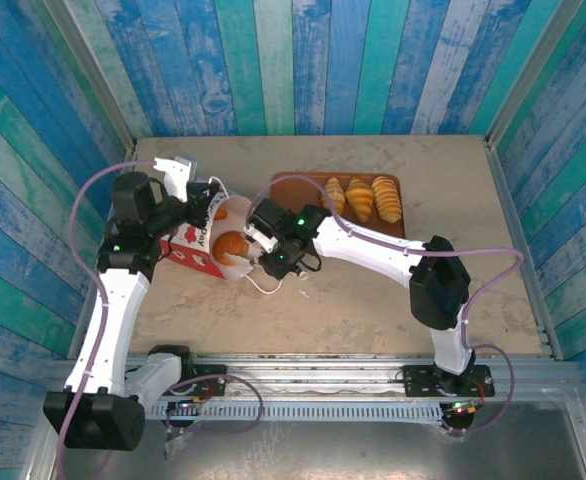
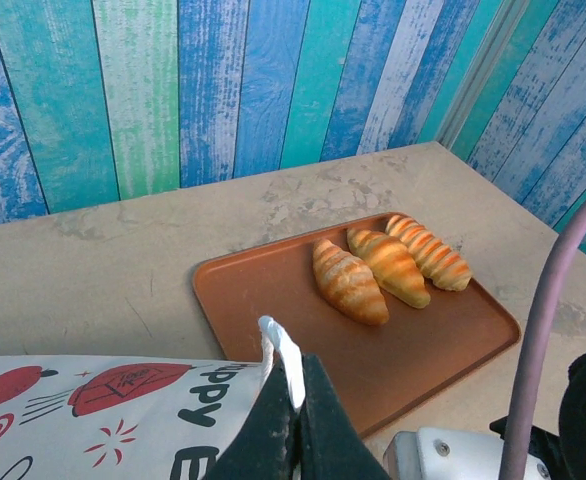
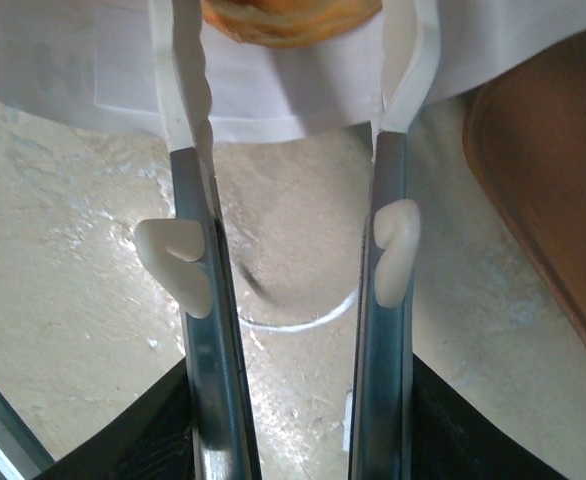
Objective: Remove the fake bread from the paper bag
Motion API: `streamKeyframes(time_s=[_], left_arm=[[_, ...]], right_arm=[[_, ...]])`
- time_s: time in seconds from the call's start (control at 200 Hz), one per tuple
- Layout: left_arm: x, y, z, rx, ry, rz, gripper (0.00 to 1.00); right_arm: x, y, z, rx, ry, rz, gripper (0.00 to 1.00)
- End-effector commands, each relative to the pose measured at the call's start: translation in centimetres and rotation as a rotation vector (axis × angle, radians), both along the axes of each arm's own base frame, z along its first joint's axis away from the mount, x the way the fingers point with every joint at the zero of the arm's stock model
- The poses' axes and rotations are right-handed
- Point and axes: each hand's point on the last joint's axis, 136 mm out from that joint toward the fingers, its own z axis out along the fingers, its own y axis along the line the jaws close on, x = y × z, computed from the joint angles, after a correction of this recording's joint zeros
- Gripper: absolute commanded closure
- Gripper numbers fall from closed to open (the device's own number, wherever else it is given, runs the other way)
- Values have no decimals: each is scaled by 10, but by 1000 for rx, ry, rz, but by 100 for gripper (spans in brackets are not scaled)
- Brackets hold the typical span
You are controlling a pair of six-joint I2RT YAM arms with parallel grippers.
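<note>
1. We see the bag (image 1: 198, 245) lying on its side on the table (image 1: 373, 290), left of centre, with its mouth facing right; its red pattern and lettering show in the left wrist view (image 2: 123, 410).
2. The left gripper (image 1: 201, 205) sits at the bag's upper edge; its fingers (image 2: 313, 430) are closed tight on a white cord handle (image 2: 279, 350).
3. A croissant (image 1: 235, 245) lies just inside the bag's mouth.
4. The right gripper (image 1: 246, 253) reaches into that mouth; in its own view the fingers (image 3: 188, 120) stand apart, one on each side of the croissant (image 3: 288, 18), which spans the gap between them; we cannot tell whether they squeeze it.
5. The bag's second cord (image 3: 293, 320) lies in a loop on the table under the right gripper.
6. A brown tray (image 1: 293, 185) rests behind and to the right of the bag, near it; three pastries (image 1: 360, 198) lie side by side at its right end, and its left part is bare.
</note>
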Motion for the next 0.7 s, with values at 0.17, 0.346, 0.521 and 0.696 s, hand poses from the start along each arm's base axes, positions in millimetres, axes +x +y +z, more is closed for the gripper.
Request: streamKeyframes(time_s=[0.17, 0.346, 0.521, 0.696], left_arm=[[1, -3, 5, -14, -21, -23, 100], [1, -4, 4, -16, -17, -29, 100], [1, -5, 3, -20, -16, -30, 100], [2, -4, 4, -21, -17, -26, 100]], right_arm=[[3, 13, 6, 13, 2, 36, 45], [9, 20, 2, 9, -4, 35, 43], [14, 19, -7, -35, -10, 36, 42], [17, 17, -2, -50, -38, 26, 45]])
